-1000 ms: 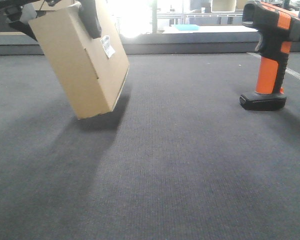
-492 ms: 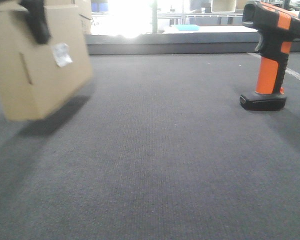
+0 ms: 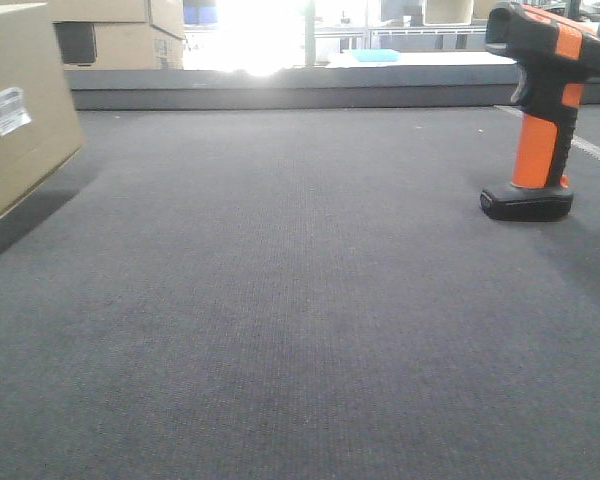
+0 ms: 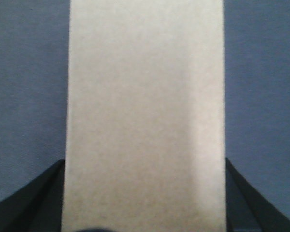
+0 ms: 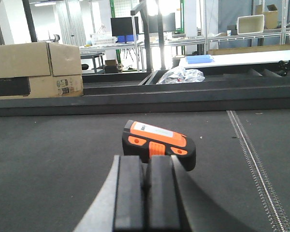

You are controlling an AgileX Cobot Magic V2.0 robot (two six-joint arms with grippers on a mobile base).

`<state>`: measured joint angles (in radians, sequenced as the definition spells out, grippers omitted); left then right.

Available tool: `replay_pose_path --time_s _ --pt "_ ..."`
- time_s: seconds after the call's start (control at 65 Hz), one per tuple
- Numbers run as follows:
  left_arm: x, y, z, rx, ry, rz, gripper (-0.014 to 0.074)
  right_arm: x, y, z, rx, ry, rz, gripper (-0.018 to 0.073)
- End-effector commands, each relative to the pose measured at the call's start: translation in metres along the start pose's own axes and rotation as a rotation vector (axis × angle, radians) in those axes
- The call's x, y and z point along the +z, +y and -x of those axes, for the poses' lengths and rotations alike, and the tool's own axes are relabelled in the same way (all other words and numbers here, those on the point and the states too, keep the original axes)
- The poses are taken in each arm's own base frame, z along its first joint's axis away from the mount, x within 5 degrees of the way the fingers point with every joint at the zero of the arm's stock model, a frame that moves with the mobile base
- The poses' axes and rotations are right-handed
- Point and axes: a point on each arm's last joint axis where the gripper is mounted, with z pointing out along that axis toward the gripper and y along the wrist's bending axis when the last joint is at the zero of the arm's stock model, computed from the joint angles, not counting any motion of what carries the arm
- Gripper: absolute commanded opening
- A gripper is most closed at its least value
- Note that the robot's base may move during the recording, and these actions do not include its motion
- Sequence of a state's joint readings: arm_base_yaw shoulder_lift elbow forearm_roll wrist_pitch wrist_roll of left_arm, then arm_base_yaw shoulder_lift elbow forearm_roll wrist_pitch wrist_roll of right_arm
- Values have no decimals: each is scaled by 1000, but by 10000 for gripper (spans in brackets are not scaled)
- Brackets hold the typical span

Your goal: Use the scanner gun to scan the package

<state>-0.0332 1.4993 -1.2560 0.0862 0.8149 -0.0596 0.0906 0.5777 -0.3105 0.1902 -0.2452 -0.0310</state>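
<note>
The package, a brown cardboard box (image 3: 20, 120) with a white label (image 3: 7, 110), is at the far left edge of the front view, tilted, partly out of frame. In the left wrist view the box (image 4: 145, 87) fills the gap between the dark fingers (image 4: 43, 195); my left gripper (image 4: 145, 193) is shut on it. The orange-and-black scanner gun (image 3: 540, 120) stands upright on its base at the right. My right gripper (image 5: 146, 162) is shut and empty just short of the scanner (image 5: 159, 142). Neither gripper shows in the front view.
The surface is a dark grey mat (image 3: 310, 300) with a raised ledge (image 3: 330, 95) at the back. Stacked cardboard boxes (image 3: 120, 35) stand behind the ledge at the left. A ridged strip (image 5: 253, 159) runs along the mat right of the scanner.
The box has been carried left and turned, from the upper-left middle to the frame's left edge, and the left finger has left the front view. The scanner has not moved.
</note>
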Motion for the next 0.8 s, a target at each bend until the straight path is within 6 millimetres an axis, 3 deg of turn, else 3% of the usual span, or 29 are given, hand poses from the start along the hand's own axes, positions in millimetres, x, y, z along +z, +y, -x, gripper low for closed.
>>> replay_pose_path --time_s 0.0,0.631,0.785 --pt "-4 0 -2 29 -73 -5 130 -1 0 0 -13 -2 0 -162" --pt "4 0 -10 41 -63 -5 131 -1 0 1 -13 -4 0 -162" --pt "6 0 -14 40 -30 -6 250 -1 0 1 -13 -4 0 -162"
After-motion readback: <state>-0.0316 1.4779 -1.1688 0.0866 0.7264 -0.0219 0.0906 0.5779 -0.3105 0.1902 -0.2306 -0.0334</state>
